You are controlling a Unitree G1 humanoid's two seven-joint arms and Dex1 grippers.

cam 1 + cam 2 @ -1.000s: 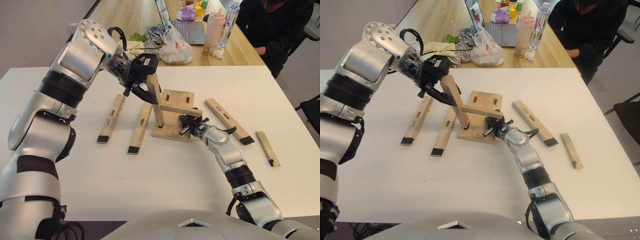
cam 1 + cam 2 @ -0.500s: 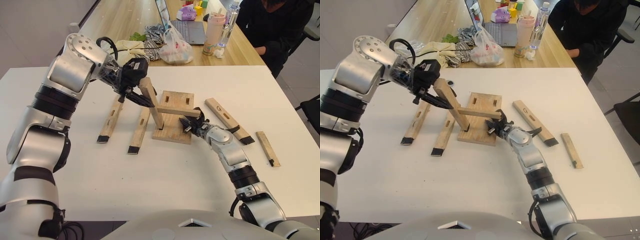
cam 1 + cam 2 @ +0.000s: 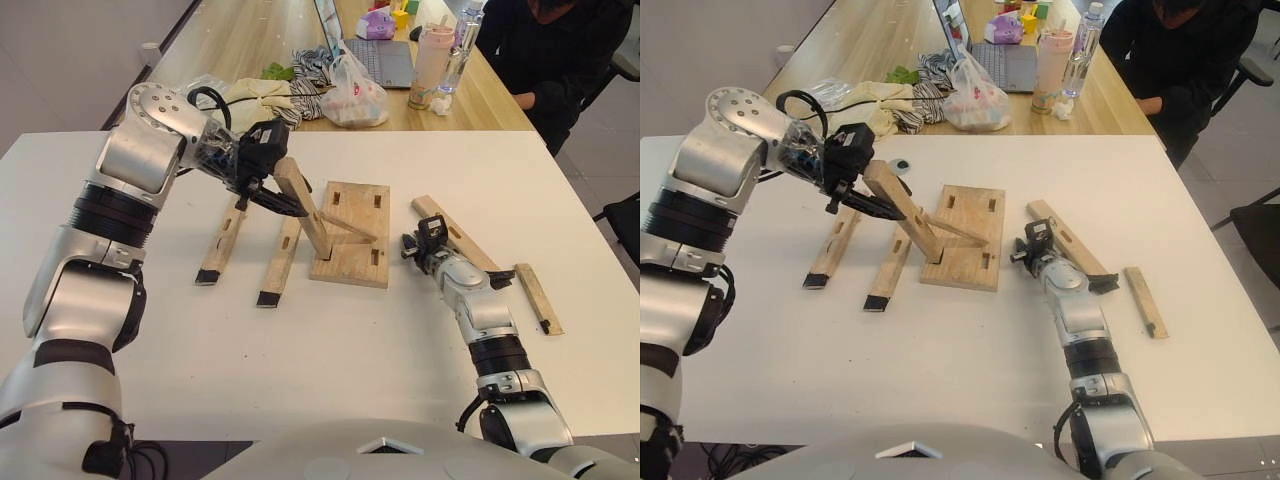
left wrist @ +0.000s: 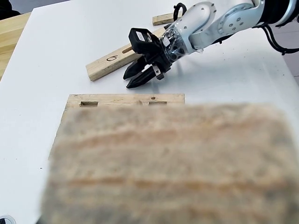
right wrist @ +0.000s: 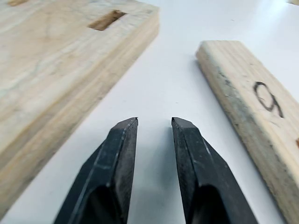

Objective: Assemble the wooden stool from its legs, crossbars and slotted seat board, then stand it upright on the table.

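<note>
Bright, even light; soft shadows on table (image 3: 300, 350).

Seat board (image 3: 352, 238): pale wood, visible grain. Legs (image 3: 222, 238): pale wood w/ black tips. Table (image 3: 300, 350): white. Right gripper (image 5: 154, 122): black. Cloth (image 3: 318, 68): blk/wht stripes. Cup (image 3: 428, 62): pink.

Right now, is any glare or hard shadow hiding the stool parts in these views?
Left eye view: even light, faint shadow under the tilted leg on the seat board. Right wrist view: soft shadow below the right gripper on the table; no glare.
</note>
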